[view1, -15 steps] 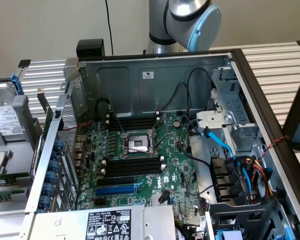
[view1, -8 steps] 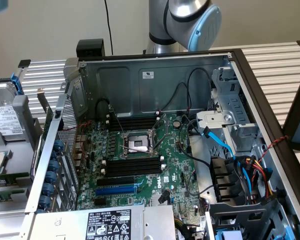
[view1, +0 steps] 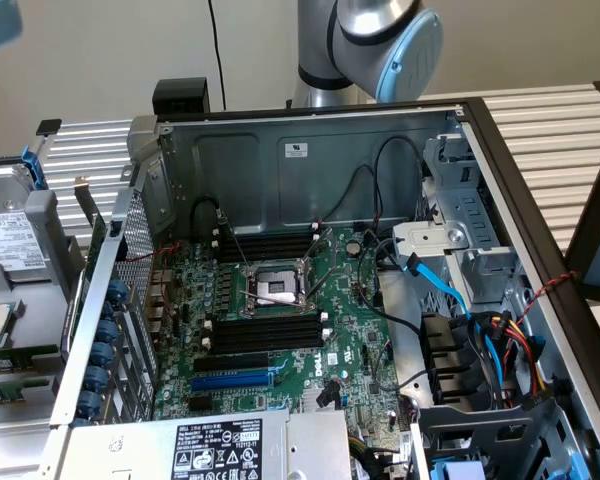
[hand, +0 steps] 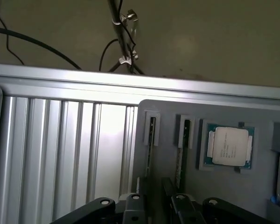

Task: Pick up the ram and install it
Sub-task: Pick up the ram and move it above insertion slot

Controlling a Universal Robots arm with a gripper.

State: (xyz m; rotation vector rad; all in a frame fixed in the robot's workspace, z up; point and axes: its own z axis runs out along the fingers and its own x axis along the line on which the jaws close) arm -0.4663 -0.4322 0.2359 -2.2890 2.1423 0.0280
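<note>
Wrist view: thin dark-green ram (hand: pixel 151 144) edge-on in gray tray (hand: pixel 170 109) slot, fingers (hand: pixel 133 212) spread apart.

The jaws, cut off by the wrist view's edge, hide part of the ram (hand: pixel 179 163)

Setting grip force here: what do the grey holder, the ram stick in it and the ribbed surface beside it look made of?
The grey holder looks like matte plastic: dull, even grey, no glare. The ram stands edge-on, a thin dark strip; its material can't be told from this angle. The ribbed surface looks like bare metal, probably aluminium: silvery, with bright streaks along the ribs.
</note>
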